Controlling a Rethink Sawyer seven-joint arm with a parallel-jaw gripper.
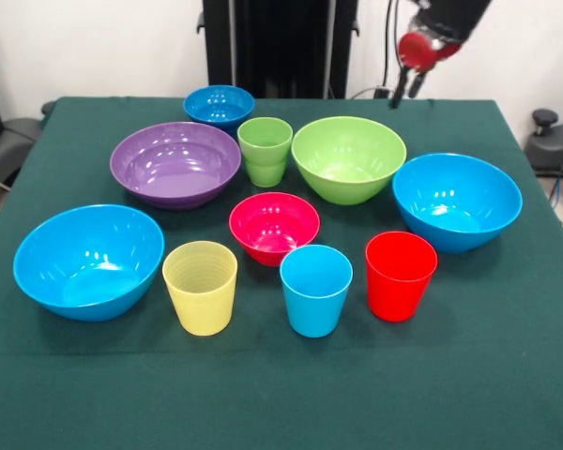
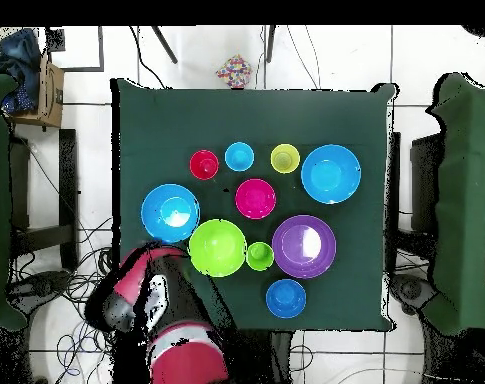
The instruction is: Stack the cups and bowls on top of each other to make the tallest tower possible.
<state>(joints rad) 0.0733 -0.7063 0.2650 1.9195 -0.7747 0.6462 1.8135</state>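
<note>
All cups and bowls stand apart and upright on the green table (image 1: 507,375); none is stacked. Front row: a light blue bowl (image 1: 89,261), the yellow cup (image 1: 201,286), the light blue cup (image 1: 315,289), the red cup (image 1: 400,275). Middle: the pink-red bowl (image 1: 274,225), the second light blue bowl (image 1: 457,200). Back: the purple bowl (image 1: 175,162), the dark blue bowl (image 1: 219,105), the green cup (image 1: 265,150), the lime-green bowl (image 1: 348,157). My gripper (image 1: 403,91) hangs open and empty above the far right table edge, behind the lime-green bowl; the overhead view shows it (image 2: 120,316) over the table, inside the corner.
The robot's black pedestal (image 1: 280,47) stands behind the table's far edge. Black stools or chairs stand at both sides (image 1: 550,141). In the overhead view a small multi-coloured object (image 2: 234,71) lies on the floor beyond the table.
</note>
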